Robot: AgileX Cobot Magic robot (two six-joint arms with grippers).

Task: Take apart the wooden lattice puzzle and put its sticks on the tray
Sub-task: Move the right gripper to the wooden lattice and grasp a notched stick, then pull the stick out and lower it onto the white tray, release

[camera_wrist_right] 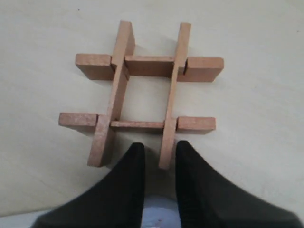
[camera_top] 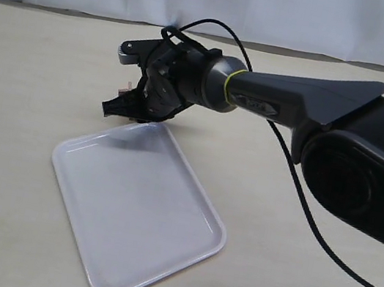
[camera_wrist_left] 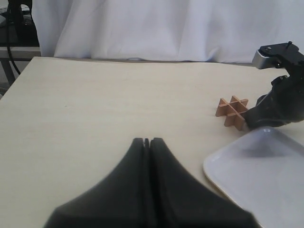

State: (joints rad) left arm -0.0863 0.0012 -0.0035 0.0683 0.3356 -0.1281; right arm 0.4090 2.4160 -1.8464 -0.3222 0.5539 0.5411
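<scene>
The wooden lattice puzzle (camera_wrist_right: pixel 142 95) lies assembled on the table, its four sticks still interlocked in a grid. My right gripper (camera_wrist_right: pixel 159 151) is open just off the grid's edge, and the end of one stick (camera_wrist_right: pixel 167 142) pokes between its fingertips. In the exterior view the right gripper (camera_top: pixel 120 106) hides most of the puzzle (camera_top: pixel 122 90), just beyond the far corner of the white tray (camera_top: pixel 134 215). From the left wrist the puzzle (camera_wrist_left: pixel 232 111) shows beside the tray (camera_wrist_left: pixel 266 180). My left gripper (camera_wrist_left: pixel 147 141) is shut on nothing, well away from the puzzle.
The right arm (camera_top: pixel 295 106) stretches across the table from the right, its black cable (camera_top: pixel 301 200) trailing over the surface. A white curtain (camera_wrist_left: pixel 156 28) hangs behind the table's far edge. The tray holds nothing.
</scene>
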